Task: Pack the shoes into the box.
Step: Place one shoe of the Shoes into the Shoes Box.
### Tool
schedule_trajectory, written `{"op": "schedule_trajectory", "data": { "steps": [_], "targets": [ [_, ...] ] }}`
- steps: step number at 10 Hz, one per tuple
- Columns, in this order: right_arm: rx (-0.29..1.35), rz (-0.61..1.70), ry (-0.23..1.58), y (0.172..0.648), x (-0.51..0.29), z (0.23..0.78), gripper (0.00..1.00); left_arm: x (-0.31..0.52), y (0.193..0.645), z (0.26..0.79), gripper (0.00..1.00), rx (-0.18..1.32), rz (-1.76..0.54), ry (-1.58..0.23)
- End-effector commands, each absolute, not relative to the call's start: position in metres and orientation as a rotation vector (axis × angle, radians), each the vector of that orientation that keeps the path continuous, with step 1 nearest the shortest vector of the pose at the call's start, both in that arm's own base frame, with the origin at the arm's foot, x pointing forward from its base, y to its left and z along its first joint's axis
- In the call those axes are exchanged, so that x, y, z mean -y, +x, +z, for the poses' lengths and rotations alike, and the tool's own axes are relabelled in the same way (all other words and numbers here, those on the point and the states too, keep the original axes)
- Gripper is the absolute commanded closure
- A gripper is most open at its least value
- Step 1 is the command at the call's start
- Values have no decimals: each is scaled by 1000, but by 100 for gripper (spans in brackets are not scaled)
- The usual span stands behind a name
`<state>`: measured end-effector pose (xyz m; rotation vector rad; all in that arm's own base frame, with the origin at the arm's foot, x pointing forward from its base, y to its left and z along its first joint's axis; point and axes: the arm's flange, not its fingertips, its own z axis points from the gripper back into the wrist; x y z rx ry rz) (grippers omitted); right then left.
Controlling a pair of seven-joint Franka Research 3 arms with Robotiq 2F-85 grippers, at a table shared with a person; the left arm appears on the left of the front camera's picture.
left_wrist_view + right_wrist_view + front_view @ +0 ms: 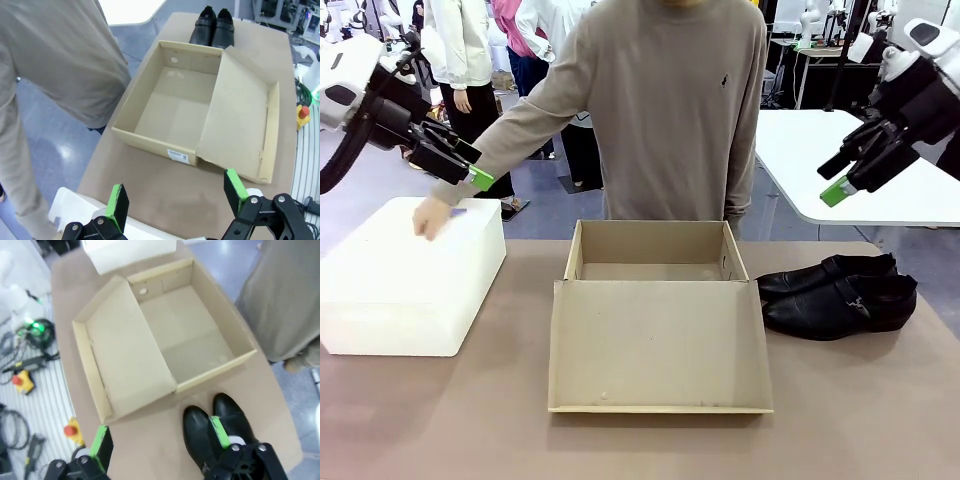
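The tan cardboard box (pixel 655 262) stands open at the table's middle, its flap lid (pixel 658 350) lying flat toward the robot's side, and its inside looks bare (pixel 172 107) (pixel 192 337). The two glossy black shoes (pixel 840 295) lie side by side on the table just right of the box (pixel 212 26) (pixel 215 432). My left gripper (pixel 470 165) hangs open in the air over the table's left end (pixel 175 197). High at the right, my right gripper (pixel 850 175) is open too, above the shoes (pixel 160 440).
A white rounded plastic box (pixel 410 275) sits at the table's left, with the person's hand (pixel 430 218) resting on its top. The person (pixel 665 110) stands at the far edge behind the cardboard box. A white table (pixel 850 165) stands beyond at right.
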<state>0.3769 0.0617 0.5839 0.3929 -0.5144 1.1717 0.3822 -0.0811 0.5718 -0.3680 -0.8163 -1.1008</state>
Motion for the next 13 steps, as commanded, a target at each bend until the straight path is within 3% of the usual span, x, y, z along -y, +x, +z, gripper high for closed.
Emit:
{"op": "schedule_trajectory", "data": {
  "steps": [1,7,10,13],
  "targets": [
    [437,1297,288,401,-51,596,0,81,383,572,0,824,-1106,-386],
    [212,1505,-10,461,-36,589,0,81,383,572,0,824,-1106,-386],
    [178,1498,-66,469,-41,579,0,81,383,572,0,824,-1106,-386],
    [187,1495,-3,462,-40,581,0,81,383,572,0,824,-1106,-386]
  ]
}}
